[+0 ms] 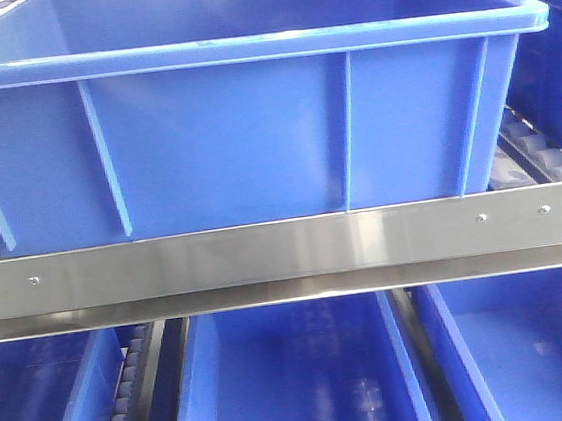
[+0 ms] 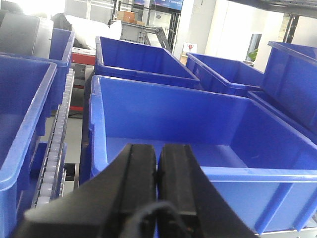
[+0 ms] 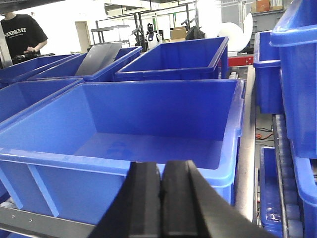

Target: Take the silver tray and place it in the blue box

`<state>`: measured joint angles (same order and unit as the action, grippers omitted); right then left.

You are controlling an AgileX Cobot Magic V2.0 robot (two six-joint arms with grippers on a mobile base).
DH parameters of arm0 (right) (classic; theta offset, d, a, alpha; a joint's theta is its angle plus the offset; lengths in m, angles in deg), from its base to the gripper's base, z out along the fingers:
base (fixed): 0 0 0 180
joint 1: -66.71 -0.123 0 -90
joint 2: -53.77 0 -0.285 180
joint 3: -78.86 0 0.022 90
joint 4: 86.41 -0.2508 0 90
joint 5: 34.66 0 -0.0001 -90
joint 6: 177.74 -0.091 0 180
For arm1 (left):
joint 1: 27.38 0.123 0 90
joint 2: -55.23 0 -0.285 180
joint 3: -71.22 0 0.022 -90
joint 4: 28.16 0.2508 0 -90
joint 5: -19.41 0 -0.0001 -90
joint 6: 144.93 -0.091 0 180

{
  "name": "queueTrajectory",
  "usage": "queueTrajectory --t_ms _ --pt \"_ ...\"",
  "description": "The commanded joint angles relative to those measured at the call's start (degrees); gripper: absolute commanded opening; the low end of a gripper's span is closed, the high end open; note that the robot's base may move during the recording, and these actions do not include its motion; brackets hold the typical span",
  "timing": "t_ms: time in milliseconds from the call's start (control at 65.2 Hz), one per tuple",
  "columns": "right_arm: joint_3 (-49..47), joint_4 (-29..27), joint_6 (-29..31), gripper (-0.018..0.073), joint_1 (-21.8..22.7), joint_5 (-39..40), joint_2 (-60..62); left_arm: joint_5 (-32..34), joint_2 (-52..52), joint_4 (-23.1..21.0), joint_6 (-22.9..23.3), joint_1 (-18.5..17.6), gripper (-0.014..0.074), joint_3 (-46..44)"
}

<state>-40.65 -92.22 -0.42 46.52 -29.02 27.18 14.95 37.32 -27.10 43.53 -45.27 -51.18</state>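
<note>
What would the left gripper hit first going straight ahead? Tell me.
Probably the near rim of the blue box: the left gripper, fingers together, points at it from just outside. Depth is unclear, so it might clear the rim.

The blue box [image 1: 253, 133] is smooth plastic with a light gloss on its rim and ribs. The rail [image 1: 286, 255] under it is brushed metal, shiny, with small rivets. The fingers [image 3: 148, 198] look like matt black rubber.
</note>
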Motion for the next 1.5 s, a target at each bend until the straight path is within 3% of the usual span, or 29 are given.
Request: queueTrajectory --t_ms 0,169,353,475,675,1488 --pt "-1.5 0.7 0.8 0.0052 0.0 4.9 -0.3 4.5 -0.6 0.1 0.2 0.0 -0.0006 -1.5" --pt "0.5 2.4 0.8 0.0052 2.4 4.7 0.9 4.5 -0.6 0.1 0.2 0.0 -0.0006 -1.5" --pt "7.1 5.8 0.5 0.0052 14.5 4.5 6.5 4.5 -0.6 0.1 0.2 0.0 -0.0006 -1.5" --pt "11.6 5.8 -2.4 0.0052 18.4 4.4 12.0 4.5 -0.6 0.1 0.2 0.0 -0.0006 -1.5" --pt "17.3 7.7 -2.5 0.0052 18.7 -0.1 20.9 4.5 -0.6 0.1 0.2 0.0 -0.0006 -1.5" --pt "17.3 7.7 -2.7 0.0052 18.7 0.6 20.6 4.5 -0.6 0.1 0.2 0.0 -0.0006 -1.4"
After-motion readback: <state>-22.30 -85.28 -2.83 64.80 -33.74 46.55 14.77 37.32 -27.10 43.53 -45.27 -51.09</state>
